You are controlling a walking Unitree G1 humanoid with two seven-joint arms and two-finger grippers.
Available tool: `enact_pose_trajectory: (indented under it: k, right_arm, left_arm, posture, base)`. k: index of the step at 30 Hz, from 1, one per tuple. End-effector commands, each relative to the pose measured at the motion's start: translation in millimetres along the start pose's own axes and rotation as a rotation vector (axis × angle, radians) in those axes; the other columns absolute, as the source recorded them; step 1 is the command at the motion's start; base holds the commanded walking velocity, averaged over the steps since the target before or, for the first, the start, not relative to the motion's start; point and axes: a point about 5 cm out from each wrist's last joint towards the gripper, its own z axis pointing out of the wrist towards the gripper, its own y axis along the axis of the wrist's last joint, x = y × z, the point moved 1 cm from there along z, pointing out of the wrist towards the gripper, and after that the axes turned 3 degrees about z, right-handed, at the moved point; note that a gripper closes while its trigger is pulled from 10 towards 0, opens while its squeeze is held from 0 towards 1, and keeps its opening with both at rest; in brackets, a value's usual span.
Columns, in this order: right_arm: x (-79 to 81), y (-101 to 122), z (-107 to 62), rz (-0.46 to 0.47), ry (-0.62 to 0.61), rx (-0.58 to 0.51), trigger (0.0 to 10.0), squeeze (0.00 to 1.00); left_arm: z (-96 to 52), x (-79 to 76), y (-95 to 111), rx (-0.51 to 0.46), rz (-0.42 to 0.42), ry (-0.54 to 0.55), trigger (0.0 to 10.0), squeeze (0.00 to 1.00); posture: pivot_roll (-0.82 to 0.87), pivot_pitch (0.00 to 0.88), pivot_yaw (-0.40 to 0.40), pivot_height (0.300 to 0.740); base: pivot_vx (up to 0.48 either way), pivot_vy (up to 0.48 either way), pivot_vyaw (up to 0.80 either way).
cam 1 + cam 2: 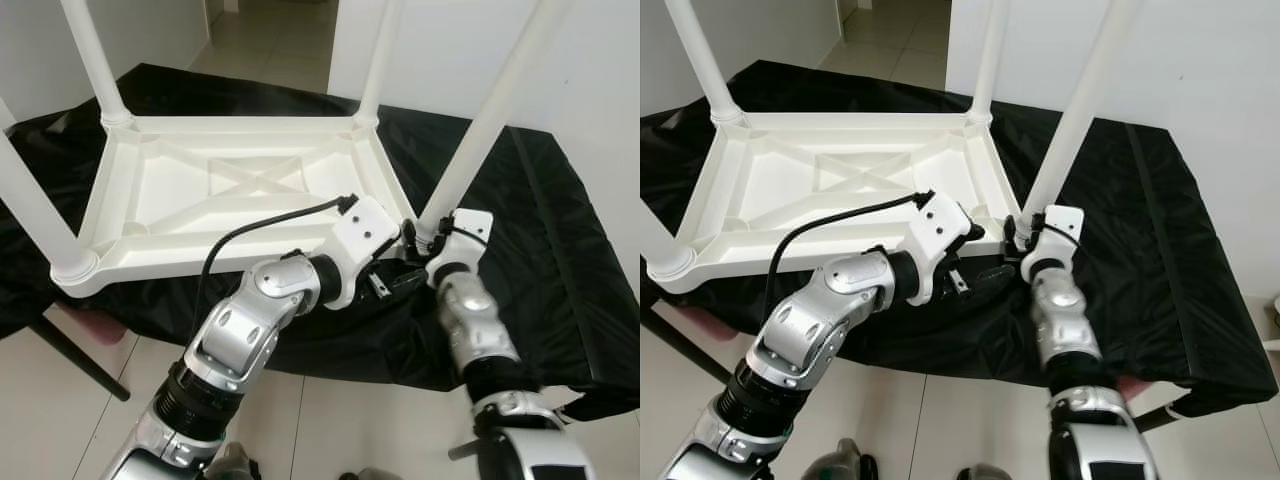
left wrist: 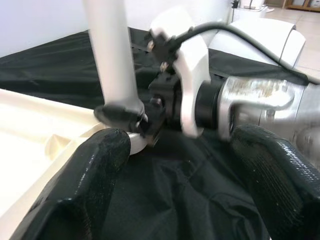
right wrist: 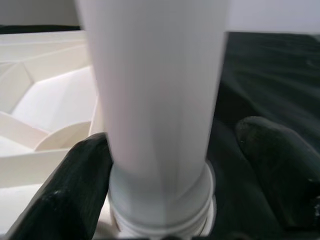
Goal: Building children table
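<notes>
Right wrist view: my right gripper (image 3: 165, 185) is spread around a white leg (image 3: 155, 100), one finger touching. Left gripper (image 2: 185, 185) is open. Table (image 1: 240, 190) lies upside down, legs pointing up.

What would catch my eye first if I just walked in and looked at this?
Most striking is the white children's table, lying upside down on a black cloth with its four legs pointing up. Next come the robot's two silver arms meeting at the corner nearest it: the right gripper has its fingers around the base of that corner's leg, while the left gripper hovers open just beside it.
</notes>
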Motion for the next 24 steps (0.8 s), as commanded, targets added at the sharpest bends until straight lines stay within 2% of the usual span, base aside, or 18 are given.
enact_pose_trajectory:
  k: [1, 2, 4, 8, 11, 13, 14, 18, 24]
  right_arm:
    - [-3.2, 2.2, 1.3, 0.008, 0.044, -0.01, 10.0, 0.0]
    - [-3.2, 2.2, 1.3, 0.008, 0.044, -0.01, 10.0, 0.0]
    - [-8.3, 6.4, 3.7, -0.017, 0.158, -0.005, 10.0, 0.0]
    - [-10.2, 7.2, 4.7, -0.028, 0.2, 0.002, 10.0, 0.0]
    - [-11.0, 7.1, 6.8, -0.042, 0.283, 0.025, 10.0, 0.0]
    - [-11.0, 7.1, 6.8, -0.042, 0.283, 0.025, 10.0, 0.0]
    - [-10.1, 5.8, 7.3, -0.041, 0.337, 0.046, 10.0, 0.0]
    - [-9.6, 3.6, 7.3, -0.035, 0.419, 0.075, 10.0, 0.0]
    - [-11.2, 0.4, 6.7, -0.038, 0.457, 0.101, 10.0, 0.0]
  left_arm:
    - [1.3, 1.2, -2.5, 0.006, -0.003, 0.036, 10.0, 0.0]
    - [1.3, 1.2, -2.5, 0.006, -0.003, 0.036, 10.0, 0.0]
    - [-0.5, 3.1, -2.2, 0.006, -0.003, 0.045, 10.0, 0.0]
    - [-1.6, 3.9, -2.2, 0.008, -0.003, 0.048, 10.0, 0.0]
    - [-2.6, 4.8, -2.2, 0.011, -0.002, 0.05, 10.0, 0.0]
    - [-2.6, 4.8, -2.2, 0.011, -0.002, 0.05, 10.0, 0.0]
    - [-2.7, 5.3, -2.0, 0.012, -0.002, 0.051, 10.0, 0.0]
    - [-2.7, 6.1, -1.7, 0.013, -0.001, 0.051, 10.0, 0.0]
    - [-3.0, 6.6, -1.3, 0.013, 0.001, 0.052, 10.0, 0.0]
  posture:
    - [0.04, 0.0, -0.07, 0.74]
    - [0.04, 0.0, -0.07, 0.74]
    - [0.05, 0.0, -0.066, 0.74]
    - [0.06, 0.0, -0.062, 0.74]
    - [0.06, 0.0, -0.058, 0.74]
    - [0.06, 0.0, -0.058, 0.74]
    - [0.06, 0.0, -0.056, 0.74]
    - [0.07, 0.0, -0.055, 0.74]
    - [0.07, 0.0, -0.054, 0.74]
  base:
    - [0.0, 0.0, 0.0]
    - [0.0, 0.0, 0.0]
    - [0.0, 0.0, 0.0]
    - [0.0, 0.0, 0.0]
    - [0.0, 0.0, 0.0]
    - [0.0, 0.0, 0.0]
    - [0.0, 0.0, 0.0]
    - [0.0, 0.0, 0.0]
    - [0.0, 0.0, 0.0]
